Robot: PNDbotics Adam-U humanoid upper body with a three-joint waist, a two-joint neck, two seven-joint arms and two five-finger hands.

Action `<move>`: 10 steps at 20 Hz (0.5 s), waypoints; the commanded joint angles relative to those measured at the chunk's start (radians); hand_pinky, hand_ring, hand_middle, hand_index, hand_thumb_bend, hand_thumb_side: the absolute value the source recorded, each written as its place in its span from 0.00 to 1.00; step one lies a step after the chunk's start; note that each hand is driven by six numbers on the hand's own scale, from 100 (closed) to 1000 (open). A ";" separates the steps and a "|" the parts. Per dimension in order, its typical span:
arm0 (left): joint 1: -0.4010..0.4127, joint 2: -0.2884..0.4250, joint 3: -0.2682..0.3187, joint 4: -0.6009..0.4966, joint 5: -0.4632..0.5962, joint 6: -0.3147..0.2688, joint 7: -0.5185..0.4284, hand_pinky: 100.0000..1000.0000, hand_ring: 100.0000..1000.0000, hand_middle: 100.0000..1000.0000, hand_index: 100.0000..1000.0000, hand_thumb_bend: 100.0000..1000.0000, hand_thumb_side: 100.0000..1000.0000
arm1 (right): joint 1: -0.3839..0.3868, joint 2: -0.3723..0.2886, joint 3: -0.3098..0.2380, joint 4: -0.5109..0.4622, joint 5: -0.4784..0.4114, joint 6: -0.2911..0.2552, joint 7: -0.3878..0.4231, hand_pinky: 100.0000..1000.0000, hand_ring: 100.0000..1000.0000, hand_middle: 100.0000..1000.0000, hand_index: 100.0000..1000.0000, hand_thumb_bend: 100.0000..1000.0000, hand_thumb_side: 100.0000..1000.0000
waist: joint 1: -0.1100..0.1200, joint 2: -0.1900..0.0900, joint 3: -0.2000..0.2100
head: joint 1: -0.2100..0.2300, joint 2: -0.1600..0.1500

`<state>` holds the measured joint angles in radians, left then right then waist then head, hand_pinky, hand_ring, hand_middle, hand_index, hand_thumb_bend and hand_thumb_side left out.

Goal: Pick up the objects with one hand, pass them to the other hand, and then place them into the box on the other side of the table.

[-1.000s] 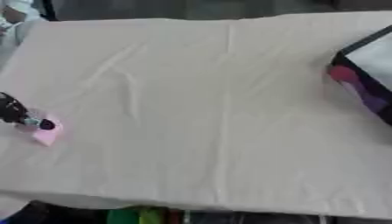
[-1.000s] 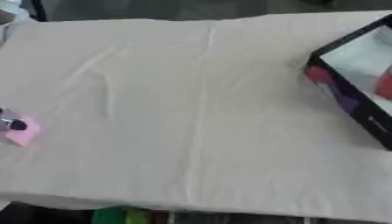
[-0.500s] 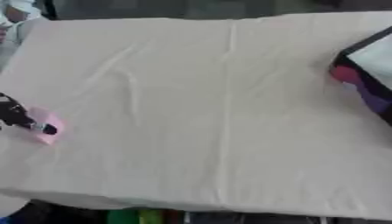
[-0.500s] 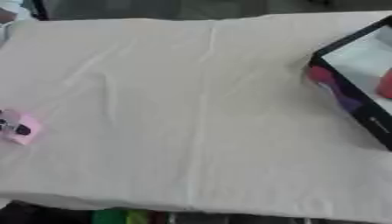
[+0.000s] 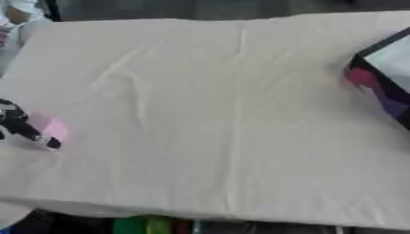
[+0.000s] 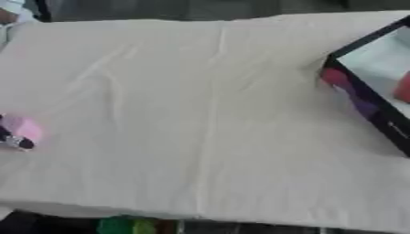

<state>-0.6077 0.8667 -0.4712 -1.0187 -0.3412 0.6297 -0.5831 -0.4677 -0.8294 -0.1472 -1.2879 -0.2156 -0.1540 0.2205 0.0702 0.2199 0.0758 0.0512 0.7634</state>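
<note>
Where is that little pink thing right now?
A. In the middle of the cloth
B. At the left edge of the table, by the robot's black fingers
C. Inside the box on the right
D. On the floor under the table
B: the pink object lies on the cloth-covered table at its left edge, right beside the left hand, far from the box on the right side.

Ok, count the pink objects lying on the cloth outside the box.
1: a small pink object at the cloth's left edge, with the left hand on it. The box at the right may hide others.
</note>
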 commanded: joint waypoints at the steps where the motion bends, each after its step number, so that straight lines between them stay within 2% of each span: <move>1: -0.023 0.015 0.008 0.011 -0.020 0.078 -0.066 0.77 0.79 0.69 0.66 0.81 0.27 | -0.006 -0.022 -0.015 -0.004 0.007 0.000 0.003 1.00 1.00 1.00 1.00 0.00 0.40 | -0.002 -0.013 0.000 | 0.003 0.007; 6: -0.035 -0.001 0.013 0.019 -0.022 0.079 -0.038 0.77 0.79 0.68 0.64 0.77 0.26 | -0.002 -0.016 -0.015 0.002 0.018 0.001 0.007 1.00 1.00 1.00 1.00 0.00 0.42 | -0.002 -0.012 0.001 | 0.003 0.007; 10: -0.039 -0.004 0.012 0.023 -0.022 0.080 -0.035 0.77 0.78 0.67 0.60 0.66 0.11 | -0.002 -0.016 -0.015 0.005 0.024 0.001 0.008 1.00 1.00 1.00 1.00 0.00 0.42 | -0.002 -0.012 0.000 | 0.003 0.007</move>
<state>-0.6320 0.8364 -0.4708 -0.9959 -0.3587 0.6496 -0.5632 -0.4601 -0.8196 -0.1475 -1.2757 -0.1971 -0.1516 0.2254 0.0706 0.2202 0.0757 0.0512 0.7634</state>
